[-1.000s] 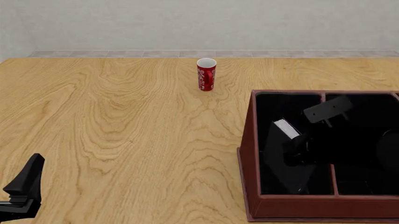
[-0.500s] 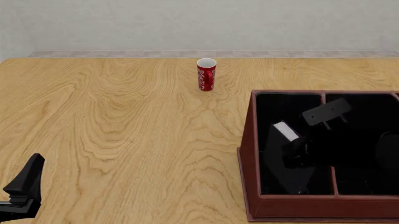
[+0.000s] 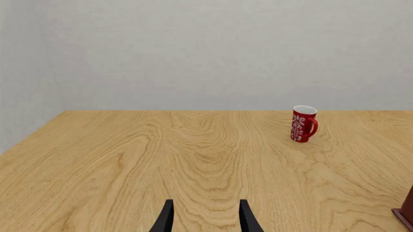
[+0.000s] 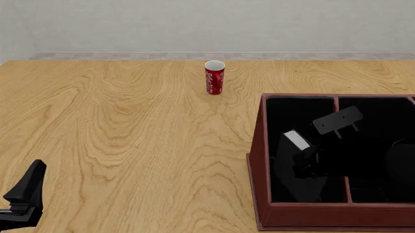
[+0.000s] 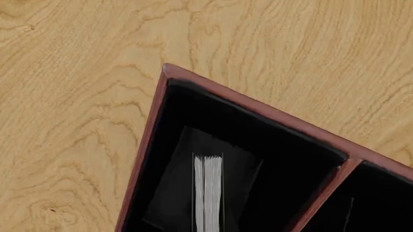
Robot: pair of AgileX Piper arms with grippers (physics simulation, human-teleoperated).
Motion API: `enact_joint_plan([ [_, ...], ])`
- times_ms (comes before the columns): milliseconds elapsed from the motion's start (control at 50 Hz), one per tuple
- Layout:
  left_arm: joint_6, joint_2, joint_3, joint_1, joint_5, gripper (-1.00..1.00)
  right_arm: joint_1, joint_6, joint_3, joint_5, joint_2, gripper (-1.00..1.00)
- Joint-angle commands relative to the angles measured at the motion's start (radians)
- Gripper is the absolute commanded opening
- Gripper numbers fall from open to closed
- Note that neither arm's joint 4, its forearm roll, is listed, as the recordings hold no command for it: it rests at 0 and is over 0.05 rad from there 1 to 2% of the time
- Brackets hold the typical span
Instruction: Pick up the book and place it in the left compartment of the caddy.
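Observation:
The black book, white page edge up, hangs tilted inside the left compartment of the red-brown caddy. My right gripper is shut on it, black against the black lining and hard to make out. In the right wrist view the book's white pages show edge-on, low inside the left compartment, close to the caddy's corner rim. My left gripper rests at the table's near left with its fingers apart and nothing between them; it stands open in its own view.
A red mug with white patterns stands on the table beyond the caddy, to its left; the left wrist view shows the mug too. A crossbar walls off the caddy's right sections. A grey wall bounds the far edge.
The right gripper and the book have sunk a little lower into the left compartment and shifted slightly toward me. The left arm has not moved.

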Motion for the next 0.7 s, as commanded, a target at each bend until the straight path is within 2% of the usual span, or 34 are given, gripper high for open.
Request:
enact_joint_plan([
  [20,0.0,0.0,0.0,0.0,0.0,1.0,0.003,0.024,0.003,-0.009,0.002,-1.0],
  [700,0.0,0.0,0.0,0.0,0.0,1.0,0.011,0.036,0.033,-0.033,0.012,-1.0],
])
